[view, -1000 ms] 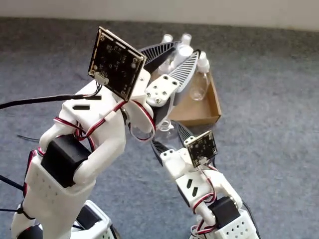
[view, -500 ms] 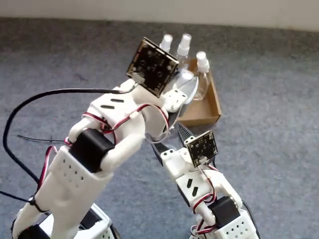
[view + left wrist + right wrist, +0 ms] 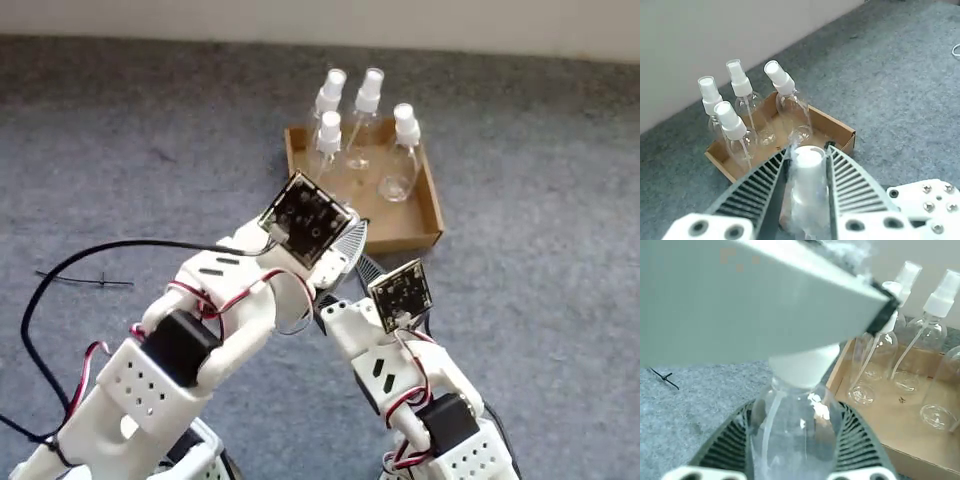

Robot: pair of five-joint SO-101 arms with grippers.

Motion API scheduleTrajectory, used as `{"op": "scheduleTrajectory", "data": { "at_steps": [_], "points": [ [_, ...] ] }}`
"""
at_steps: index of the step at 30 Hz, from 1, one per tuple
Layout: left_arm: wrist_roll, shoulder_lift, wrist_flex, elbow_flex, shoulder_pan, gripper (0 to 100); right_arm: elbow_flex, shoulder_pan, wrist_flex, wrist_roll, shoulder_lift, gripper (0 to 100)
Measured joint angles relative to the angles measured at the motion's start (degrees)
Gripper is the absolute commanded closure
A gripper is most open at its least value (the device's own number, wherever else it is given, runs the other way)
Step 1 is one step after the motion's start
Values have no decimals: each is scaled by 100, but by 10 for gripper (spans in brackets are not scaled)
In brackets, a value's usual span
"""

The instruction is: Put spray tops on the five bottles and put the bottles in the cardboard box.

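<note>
The fifth bottle (image 3: 802,442) sits between the fingers of my right pincer (image 3: 795,412), which is closed around its clear body. My left pincer (image 3: 807,150) is clamped on the bottle's white spray top (image 3: 808,162). At 12 o'clock from both pincers, the cardboard box (image 3: 425,238) lies on the grey surface (image 3: 540,200), with four capped bottles (image 3: 405,150) upright inside.

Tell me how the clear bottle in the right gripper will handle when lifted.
The bottle looks empty and see-through, so probably light. Its smooth rounded wall may slip in the jaws. Tall with a spray top, it could tip when set down.
</note>
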Motion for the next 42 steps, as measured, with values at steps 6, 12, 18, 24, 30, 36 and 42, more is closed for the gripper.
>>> {"op": "scheduleTrajectory", "data": {
  "at_steps": [6,12,18,24,30,36,42],
  "points": [
    [-9,-369,-123,466,0,940,53,0,9,9,9,995],
    [-9,-923,-123,695,0,940,44,-9,9,9,0,995],
    [-9,-1152,-114,791,-9,937,44,-9,9,9,0,995],
    [0,-1169,-114,800,-202,832,44,-9,9,9,0,995],
    [0,-1178,-9,818,-316,832,35,0,0,9,-9,995],
    [-18,-1160,9,668,-343,829,35,0,0,9,-9,995],
    [-26,-1160,730,-9,-352,829,35,0,0,9,-9,995]
  ]
}}
